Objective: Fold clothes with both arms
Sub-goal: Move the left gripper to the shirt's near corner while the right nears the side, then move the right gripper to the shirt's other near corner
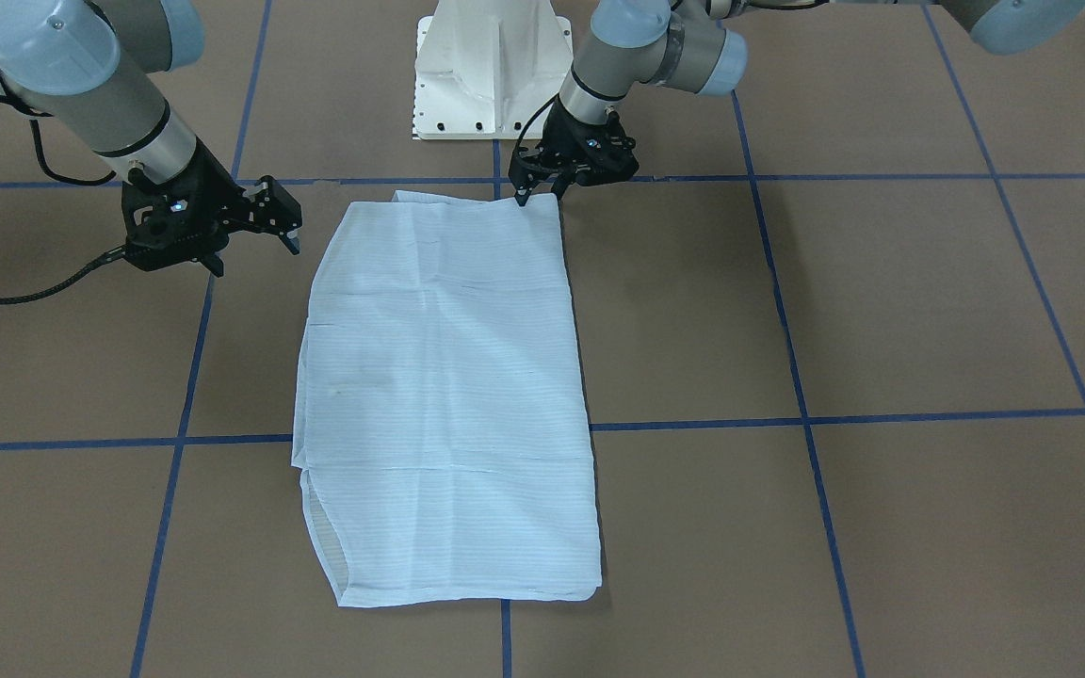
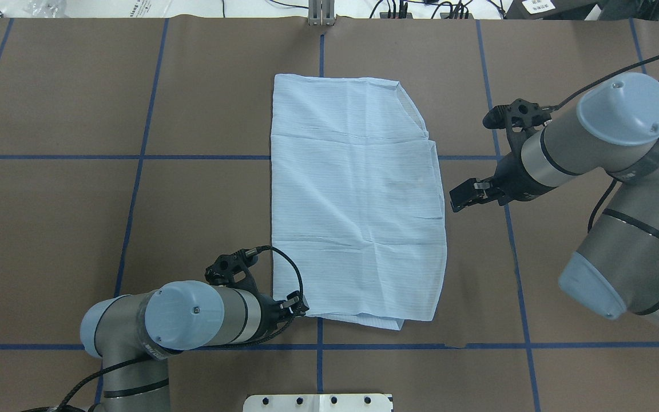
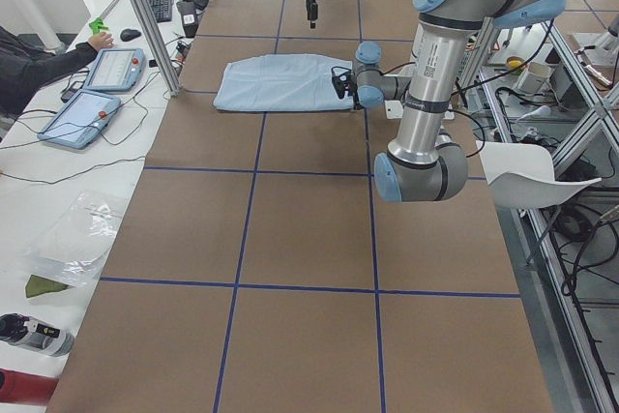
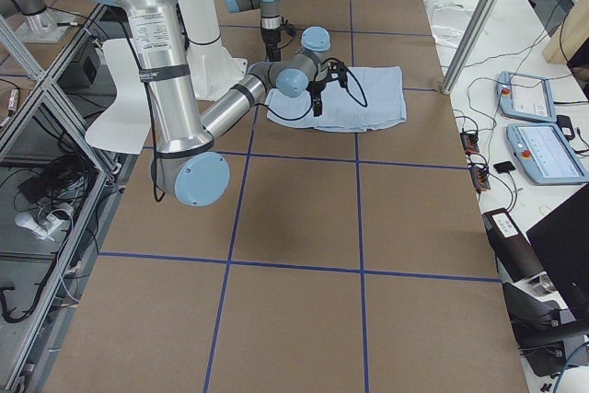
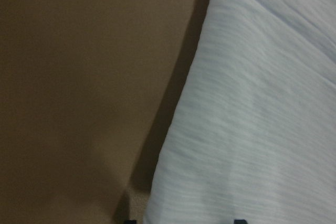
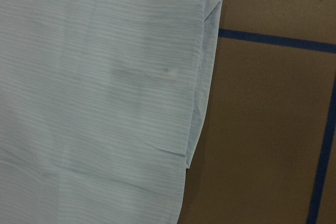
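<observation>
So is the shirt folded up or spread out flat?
Folded. The shirt lies flat on the table as a tidy rectangle, no sleeves sticking out, and the right wrist view shows stacked layers along its edge.

Left gripper parted, right gripper spread wide

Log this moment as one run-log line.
light blue striped fabric shirt: folded rectangle, flat | black left gripper: open, at robot-side corner | black right gripper: open, beside shirt edge, not gripping
</observation>
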Motion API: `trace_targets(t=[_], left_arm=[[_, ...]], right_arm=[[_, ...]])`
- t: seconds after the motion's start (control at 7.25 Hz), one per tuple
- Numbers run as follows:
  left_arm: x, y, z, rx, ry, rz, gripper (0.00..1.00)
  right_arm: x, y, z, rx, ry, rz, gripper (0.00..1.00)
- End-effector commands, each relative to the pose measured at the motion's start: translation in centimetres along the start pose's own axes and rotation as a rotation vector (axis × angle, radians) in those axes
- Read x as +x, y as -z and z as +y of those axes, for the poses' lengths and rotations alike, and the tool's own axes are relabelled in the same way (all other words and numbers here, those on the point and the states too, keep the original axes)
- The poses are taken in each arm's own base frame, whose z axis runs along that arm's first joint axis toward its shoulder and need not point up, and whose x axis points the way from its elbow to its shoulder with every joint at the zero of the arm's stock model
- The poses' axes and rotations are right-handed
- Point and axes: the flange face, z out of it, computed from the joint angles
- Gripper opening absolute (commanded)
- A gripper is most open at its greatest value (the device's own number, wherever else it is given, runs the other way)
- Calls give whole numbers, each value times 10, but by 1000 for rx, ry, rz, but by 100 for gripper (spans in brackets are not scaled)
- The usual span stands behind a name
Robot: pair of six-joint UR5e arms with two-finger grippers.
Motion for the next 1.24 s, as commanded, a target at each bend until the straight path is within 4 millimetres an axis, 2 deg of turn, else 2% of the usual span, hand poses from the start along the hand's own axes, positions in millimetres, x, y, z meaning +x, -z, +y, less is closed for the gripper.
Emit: trace_targets(t=[0.0, 0.28, 0.41, 0.55, 0.69, 0.83, 1.1], left_arm=[[0, 0, -6, 10, 4, 0, 53], [1, 1, -8, 12, 5, 2, 42], [2, 2, -8, 13, 6, 4, 31], [1, 3, -9, 15, 7, 5, 5], [2, 6, -9, 13, 5, 9, 0], [3, 8, -8, 10, 4, 13, 0], [5, 9, -9, 12, 5, 17, 0]], right_arm=[[0, 0, 0, 0, 0, 0, 100], [1, -1, 0, 1, -1, 2, 100], [0, 0, 0, 2, 0, 1, 100], [0, 0, 0, 2, -2, 1, 100], [0, 0, 1, 1, -24, 0, 100], [-4, -3, 4, -5, -42, -2, 100], [-26, -14, 22, -31, -119, -14, 100]])
